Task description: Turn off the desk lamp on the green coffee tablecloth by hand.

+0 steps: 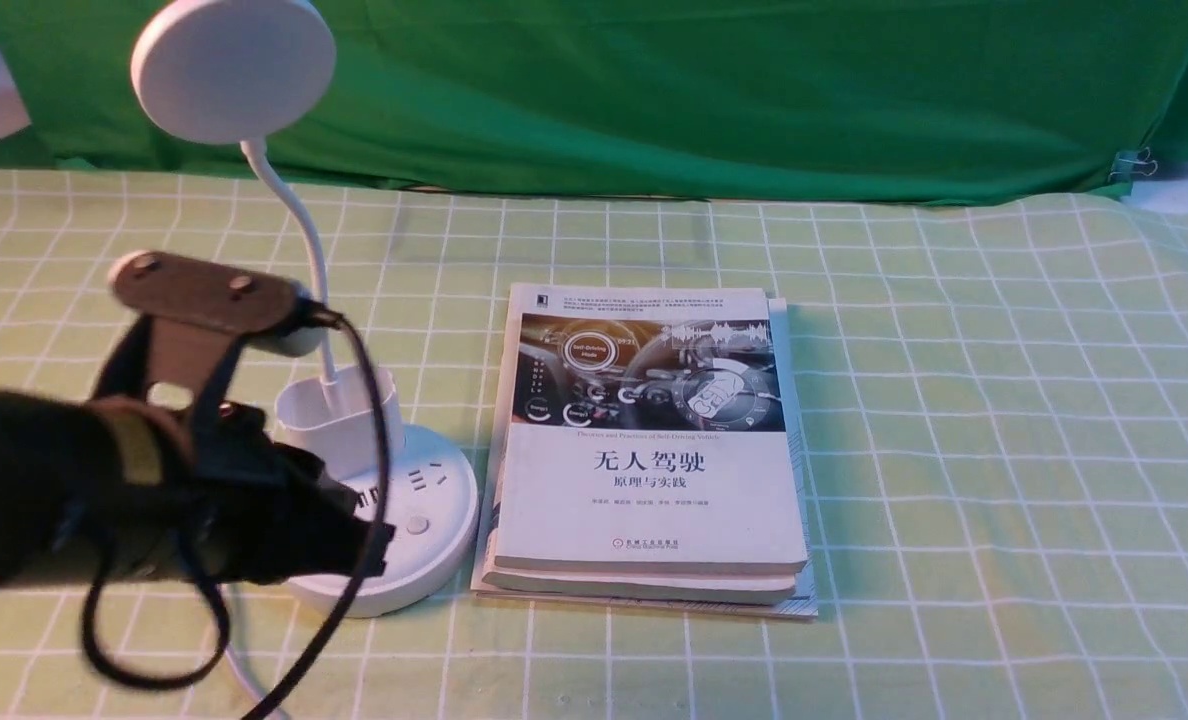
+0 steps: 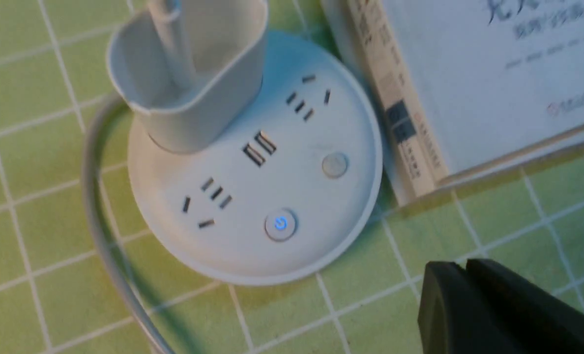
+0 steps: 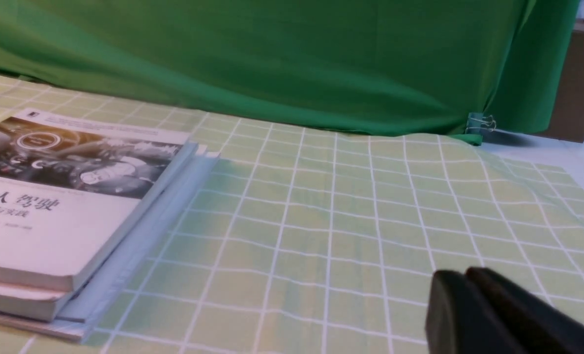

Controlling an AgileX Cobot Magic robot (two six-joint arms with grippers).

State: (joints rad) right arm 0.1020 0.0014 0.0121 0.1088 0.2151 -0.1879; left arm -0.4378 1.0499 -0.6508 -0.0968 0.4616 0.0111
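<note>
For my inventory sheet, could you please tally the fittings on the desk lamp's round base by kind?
Socket groups on the desk lamp base: 2
USB ports: 2
Buttons: 2 (one lit blue, one unlit)
Total: 6

The white desk lamp (image 2: 252, 162) stands by its round, socketed base on the yellow-green, white-gridded tablecloth (image 2: 36, 221). Its power button (image 2: 280, 224) glows blue near a plain grey button (image 2: 335, 165). A white-covered book stack (image 2: 469, 88) lies just beside the base. The black left gripper (image 2: 466, 280), jaws together, hangs near the base without touching it.
</note>
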